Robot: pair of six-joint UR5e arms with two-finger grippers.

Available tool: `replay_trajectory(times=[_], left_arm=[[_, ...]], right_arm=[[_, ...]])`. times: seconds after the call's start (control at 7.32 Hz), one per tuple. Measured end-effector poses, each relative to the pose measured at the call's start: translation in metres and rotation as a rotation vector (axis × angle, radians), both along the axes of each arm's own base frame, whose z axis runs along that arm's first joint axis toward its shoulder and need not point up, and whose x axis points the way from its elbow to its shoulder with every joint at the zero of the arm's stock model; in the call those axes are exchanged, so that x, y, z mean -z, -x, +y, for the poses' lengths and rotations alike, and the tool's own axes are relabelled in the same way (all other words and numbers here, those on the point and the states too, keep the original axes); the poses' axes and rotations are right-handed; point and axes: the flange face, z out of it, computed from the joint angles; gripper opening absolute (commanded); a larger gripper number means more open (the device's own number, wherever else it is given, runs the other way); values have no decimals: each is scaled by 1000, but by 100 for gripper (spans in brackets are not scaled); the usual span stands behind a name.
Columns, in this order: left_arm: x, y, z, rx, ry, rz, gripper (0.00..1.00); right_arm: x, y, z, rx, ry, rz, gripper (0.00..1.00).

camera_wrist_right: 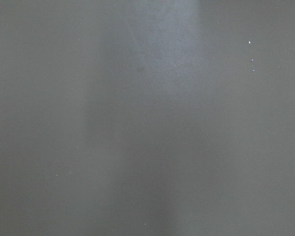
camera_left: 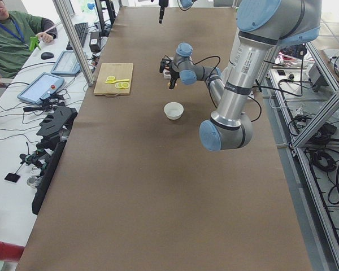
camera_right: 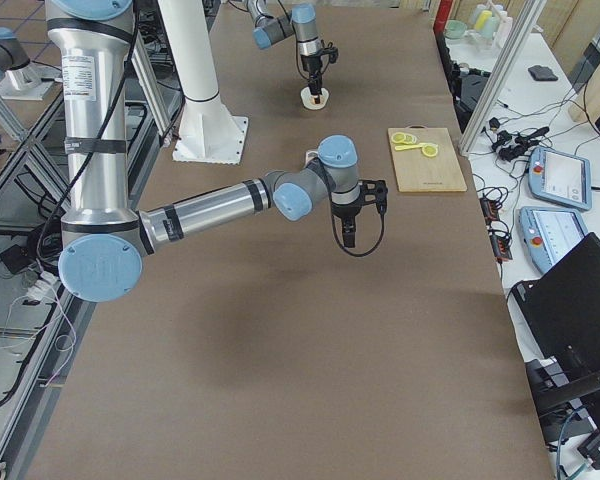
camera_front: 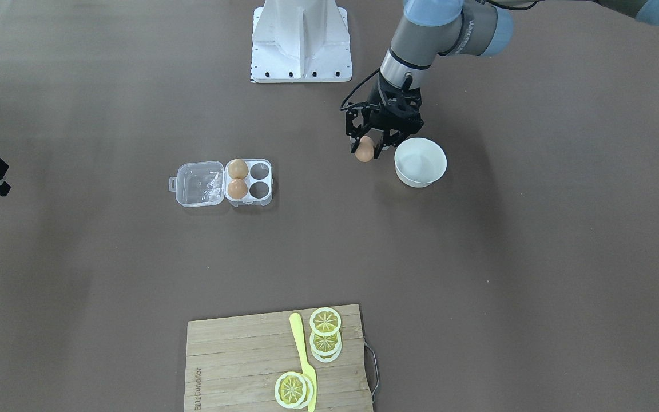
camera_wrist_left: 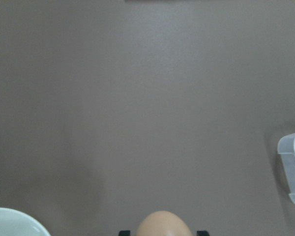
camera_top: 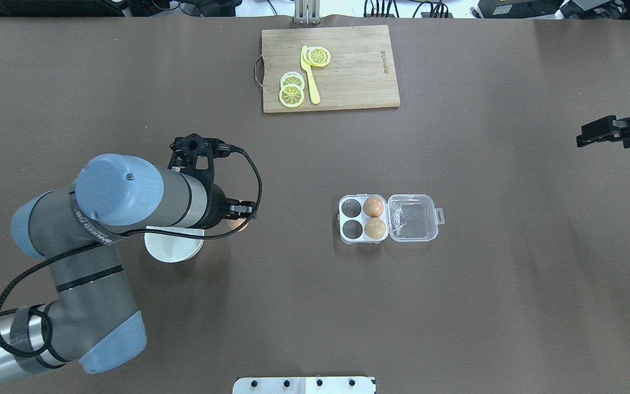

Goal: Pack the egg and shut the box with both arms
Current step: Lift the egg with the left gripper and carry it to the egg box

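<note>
The left gripper (camera_front: 370, 146) has its fingers clamped on the egg (camera_front: 365, 151), held in the air just beside the white bowl (camera_front: 415, 183), toward the table's left end. The box (camera_front: 249, 181) sits mid-table, well apart from them, with its lid (camera_front: 198, 184) thrown open flat. Two brown eggs (camera_front: 238, 169) fill the two cells next to the lid. Over by the right end hangs the right gripper (camera_top: 588, 134); I can't tell whether it's open or closed.
</note>
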Motion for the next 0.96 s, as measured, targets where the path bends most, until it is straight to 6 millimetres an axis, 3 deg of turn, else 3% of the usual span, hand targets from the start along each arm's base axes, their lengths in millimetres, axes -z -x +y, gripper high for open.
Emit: replay_trajectory(times=[0.27,0.68,0.96], left_arm=[[18,-18,-4,4,4,36,0],[11,-66,-27,12,-54,192,0],[26,-82,-26,15,-67,293,0]], right_arm=[[3,1,-1,0,-6,-2,100],[6,2,-3,0,-12,-5,100],[8,2,-4,0,-15,-6,100]])
